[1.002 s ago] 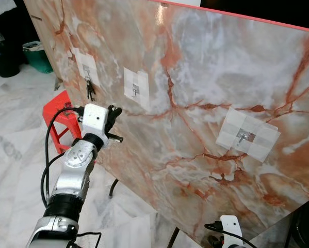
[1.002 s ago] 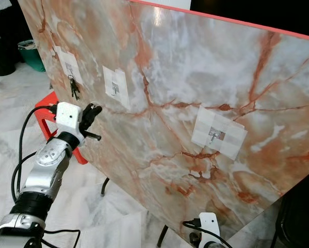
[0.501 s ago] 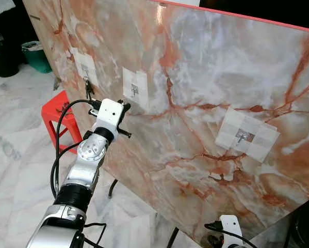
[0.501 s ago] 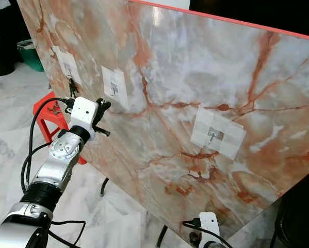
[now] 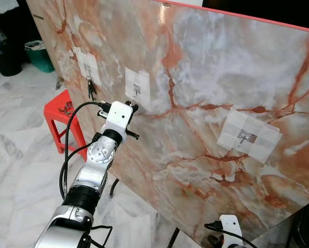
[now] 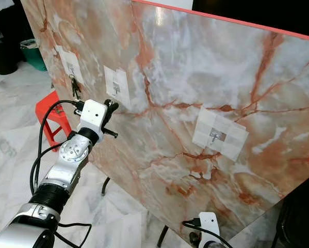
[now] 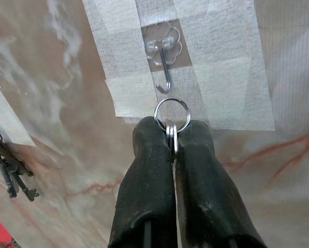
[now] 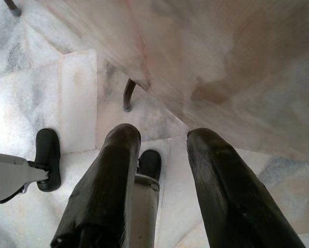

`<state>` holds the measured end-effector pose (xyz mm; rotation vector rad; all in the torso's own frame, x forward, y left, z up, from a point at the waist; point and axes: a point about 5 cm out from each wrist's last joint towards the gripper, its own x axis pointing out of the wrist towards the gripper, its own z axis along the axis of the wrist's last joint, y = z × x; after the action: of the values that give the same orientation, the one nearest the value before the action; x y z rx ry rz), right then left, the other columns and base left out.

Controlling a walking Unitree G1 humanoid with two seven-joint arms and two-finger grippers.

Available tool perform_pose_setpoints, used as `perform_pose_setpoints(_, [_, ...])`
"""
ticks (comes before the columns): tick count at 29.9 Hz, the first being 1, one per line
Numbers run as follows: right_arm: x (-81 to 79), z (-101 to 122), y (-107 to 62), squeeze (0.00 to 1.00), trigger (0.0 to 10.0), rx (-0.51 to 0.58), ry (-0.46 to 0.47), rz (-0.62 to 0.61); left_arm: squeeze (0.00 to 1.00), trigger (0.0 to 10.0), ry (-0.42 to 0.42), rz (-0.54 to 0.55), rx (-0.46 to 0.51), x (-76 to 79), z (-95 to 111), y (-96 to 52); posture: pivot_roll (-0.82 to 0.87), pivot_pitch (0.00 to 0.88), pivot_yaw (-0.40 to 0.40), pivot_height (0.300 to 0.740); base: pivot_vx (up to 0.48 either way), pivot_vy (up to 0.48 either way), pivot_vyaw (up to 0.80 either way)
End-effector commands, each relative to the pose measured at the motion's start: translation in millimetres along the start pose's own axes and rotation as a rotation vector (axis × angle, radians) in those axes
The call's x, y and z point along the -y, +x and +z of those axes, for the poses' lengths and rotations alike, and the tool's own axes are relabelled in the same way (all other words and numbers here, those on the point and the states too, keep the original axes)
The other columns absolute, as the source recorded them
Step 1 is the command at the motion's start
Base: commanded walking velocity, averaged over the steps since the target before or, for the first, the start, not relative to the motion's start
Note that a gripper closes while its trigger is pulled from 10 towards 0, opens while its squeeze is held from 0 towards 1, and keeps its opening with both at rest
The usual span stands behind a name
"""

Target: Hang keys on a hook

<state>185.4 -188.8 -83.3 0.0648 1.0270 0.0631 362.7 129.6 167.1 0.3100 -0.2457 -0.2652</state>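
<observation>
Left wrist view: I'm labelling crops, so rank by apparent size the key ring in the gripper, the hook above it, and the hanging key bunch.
1. Hanging key bunch, though partly cropped
2. Key ring and hook: too alike to rank; the ring is nearer the camera

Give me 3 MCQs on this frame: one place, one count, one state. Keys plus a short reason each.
1. Where is the key ring held by the left hand?
A. Just below the middle hook
B. Already hung on the hook
C. On the red stool

2. How many taped hooks are on the marble board?
A. Two
B. Three
C. Five

3. What is the state of the right hand?
A. Shut on keys
B. Open, holding nothing
C. Pressed against the board

Answers:
1 A: the ring sits under the hook's tip, not through it.
2 B: one with hanging keys, the middle one, and one on the right.
3 B: its fingers are spread over the floor.
</observation>
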Motion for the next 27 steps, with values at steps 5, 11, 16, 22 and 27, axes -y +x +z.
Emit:
perform_pose_setpoints(5, [1.5,0,-0.3,0.0,10.0,-0.004,-0.02,-0.002,0.0,10.0,-0.015,0.023,0.035,-2.5,9,7.3,0.02,0.024,-0.036,0.74,0.0,0.0,0.0])
perform_pose_setpoints(11, [1.4,1,-0.2,0.0,10.0,-0.003,-0.022,-0.001,0.0,10.0,-0.048,0.045,0.042,-6.7,11,10.3,0.02,0.023,-0.037,0.74,0.0,0.0,0.0])
perform_pose_setpoints(16, [1.5,0,-0.3,0.0,10.0,-0.004,-0.022,-0.001,0.0,10.0,-0.058,0.05,0.043,-7.9,11,12.2,0.01,0.022,-0.038,0.74,0.0,0.0,0.0])
perform_pose_setpoints(22, [1.8,0,-0.4,0.0,10.0,-0.004,-0.025,-0.001,0.0,10.0,-0.088,0.056,0.041,-9.1,12,15.6,0.01,0.023,-0.038,0.74,0.0,0.0,0.0])
perform_pose_setpoints(27, [1.8,0,-0.4,0.0,10.0,-0.005,-0.029,-0.001,0.0,10.0,-0.091,0.04,0.033,-7.4,12,16.9,0.01,0.023,-0.039,0.74,0.0,0.0,0.0])
